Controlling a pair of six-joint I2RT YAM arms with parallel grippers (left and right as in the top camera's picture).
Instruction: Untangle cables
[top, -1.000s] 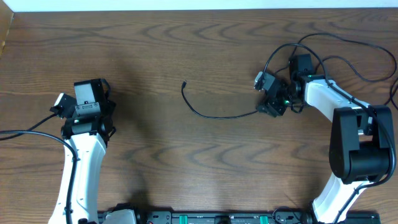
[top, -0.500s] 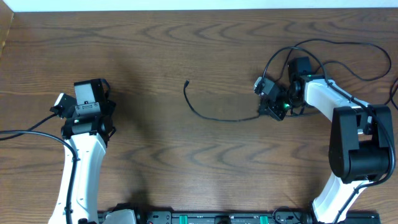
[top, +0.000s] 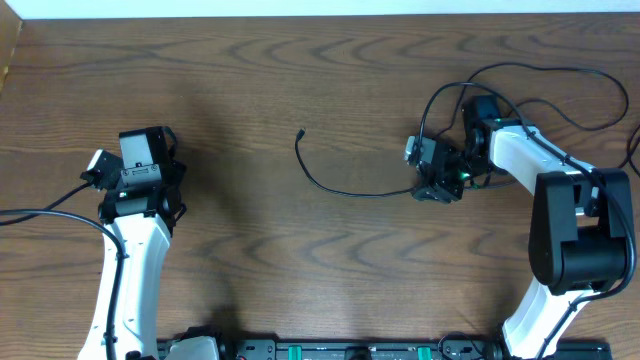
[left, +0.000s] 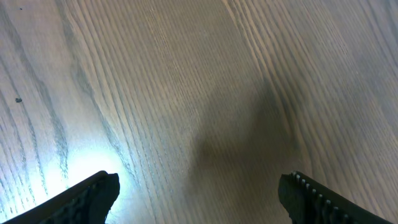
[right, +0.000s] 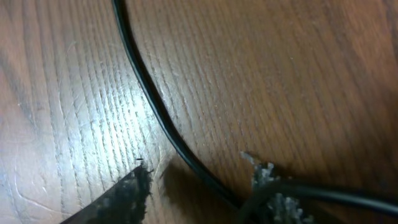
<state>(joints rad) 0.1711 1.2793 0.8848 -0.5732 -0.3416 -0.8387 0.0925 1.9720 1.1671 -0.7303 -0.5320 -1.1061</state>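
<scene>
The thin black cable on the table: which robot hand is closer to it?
Right. The right gripper is directly over part of the cable; the left gripper sits far across the table, over bare wood.

We see a table (top: 250, 60) of dark brown wood with wavy, lighter grain lines. The cable (top: 340, 188) towards its right edge is plain black. The left arm (top: 135, 260) and right arm (top: 520, 150) are white with black joints; a small green light glows on the right one. Along the near edge, a black rail (top: 260, 350) carries green marks.
</scene>
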